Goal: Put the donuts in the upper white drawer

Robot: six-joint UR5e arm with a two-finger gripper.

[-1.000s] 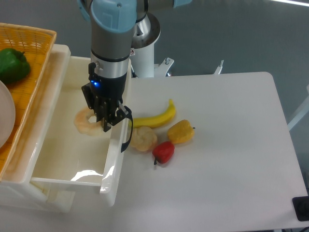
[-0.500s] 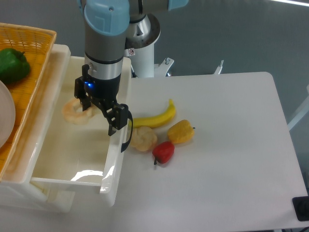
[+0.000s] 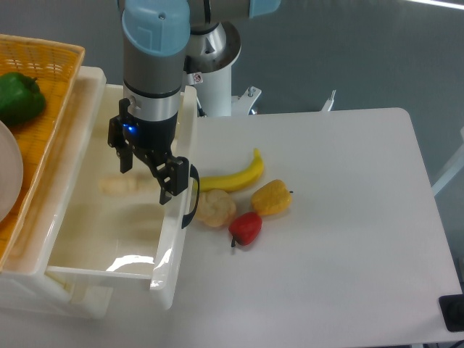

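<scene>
The upper white drawer (image 3: 172,250) stands pulled open at the left, its dark curved handle (image 3: 193,201) facing the table. A pale tan donut (image 3: 116,186) shows as a blurred flat shape inside the drawer, below and left of my gripper. My gripper (image 3: 145,174) hangs over the drawer's right side with its fingers (image 3: 169,190) spread apart and nothing between them. A second pale tan lumpy piece (image 3: 216,208) lies on the table just right of the handle; I cannot see a hole in it.
A banana (image 3: 235,176), a yellow pepper (image 3: 272,197) and a red pepper (image 3: 246,228) lie on the white table beside the drawer. An orange woven basket (image 3: 51,80) with a green pepper (image 3: 19,96) sits above the drawer at the left.
My gripper carried the donut leftward over the drawer, then opened. The donut has left the fingers and dropped lower into the drawer.
</scene>
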